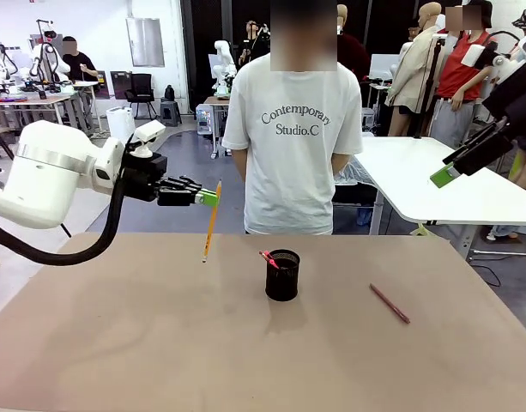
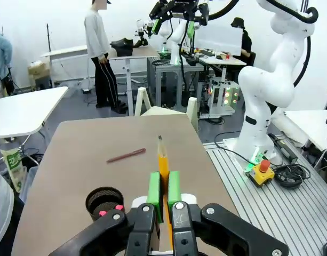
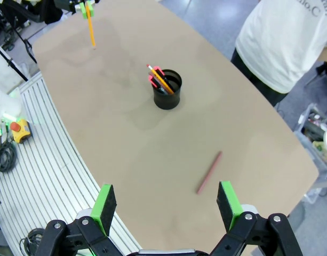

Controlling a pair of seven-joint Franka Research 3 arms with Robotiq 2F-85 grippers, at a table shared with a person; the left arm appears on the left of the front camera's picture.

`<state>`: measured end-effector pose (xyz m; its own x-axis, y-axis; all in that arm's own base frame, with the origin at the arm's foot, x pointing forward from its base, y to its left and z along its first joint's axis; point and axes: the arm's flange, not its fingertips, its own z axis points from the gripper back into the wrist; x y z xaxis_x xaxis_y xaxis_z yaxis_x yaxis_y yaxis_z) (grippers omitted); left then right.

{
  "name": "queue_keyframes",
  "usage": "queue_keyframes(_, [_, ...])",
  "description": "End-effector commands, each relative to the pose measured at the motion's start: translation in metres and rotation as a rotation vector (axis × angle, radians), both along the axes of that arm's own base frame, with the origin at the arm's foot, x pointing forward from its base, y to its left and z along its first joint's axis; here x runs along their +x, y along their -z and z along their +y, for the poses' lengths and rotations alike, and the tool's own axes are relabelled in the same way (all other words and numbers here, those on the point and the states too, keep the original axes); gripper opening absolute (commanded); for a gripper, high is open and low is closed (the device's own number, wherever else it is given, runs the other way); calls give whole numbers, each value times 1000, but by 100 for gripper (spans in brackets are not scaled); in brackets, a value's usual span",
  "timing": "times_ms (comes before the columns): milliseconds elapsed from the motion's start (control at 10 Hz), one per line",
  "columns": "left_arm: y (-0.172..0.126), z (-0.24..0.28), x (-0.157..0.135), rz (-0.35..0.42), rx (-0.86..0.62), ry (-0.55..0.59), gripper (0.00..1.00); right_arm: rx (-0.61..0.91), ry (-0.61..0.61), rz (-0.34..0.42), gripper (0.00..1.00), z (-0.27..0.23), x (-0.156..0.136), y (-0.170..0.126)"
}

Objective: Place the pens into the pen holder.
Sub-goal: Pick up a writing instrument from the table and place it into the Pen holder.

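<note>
l tool (image 2: 164,181) gripping yellow pen (image 2: 162,157), midair

You see the yellow-orange pen (image 1: 212,220) held aloft, nearly upright, tip up. The maroon pen (image 1: 389,303) lies flat on the desk (image 1: 117,343), right of the upright black mesh pen holder (image 1: 282,279), which contains pink-ended pens (image 1: 269,257).

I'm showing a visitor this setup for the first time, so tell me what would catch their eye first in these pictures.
The left gripper, raised above the left part of the table, has its fingers shut on a yellow-orange pen hanging tip up in the air. The black mesh pen holder stands mid-table with pink-red ends poking out, and a maroon pen lies flat to its right.
</note>
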<state>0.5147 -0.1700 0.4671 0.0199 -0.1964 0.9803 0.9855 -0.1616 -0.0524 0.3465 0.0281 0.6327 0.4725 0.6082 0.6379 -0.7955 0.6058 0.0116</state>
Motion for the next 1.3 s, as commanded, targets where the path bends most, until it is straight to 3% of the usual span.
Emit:
queue_keyframes(0, [4, -10, 3, -12, -47, -75, 0, 16, -8, 0, 100, 0, -1, -1])
queue_keyframes(200, [4, -39, 8, -90, -46, -99, 0, 16, -8, 0, 100, 0, -1, -1])
queue_keyframes(500, [10, -80, 21, -163, -16, -24, 0, 16, -8, 0, 100, 0, -1, -1])
queue_keyframes(1100, [40, -130, 61, -328, -140, -1, 0, 16, -8, 0, 100, 0, -1, -1])
queue_keyframes(1200, [46, -135, 67, -325, -158, 12, 0, 16, -8, 0, 100, 0, -1, -1])
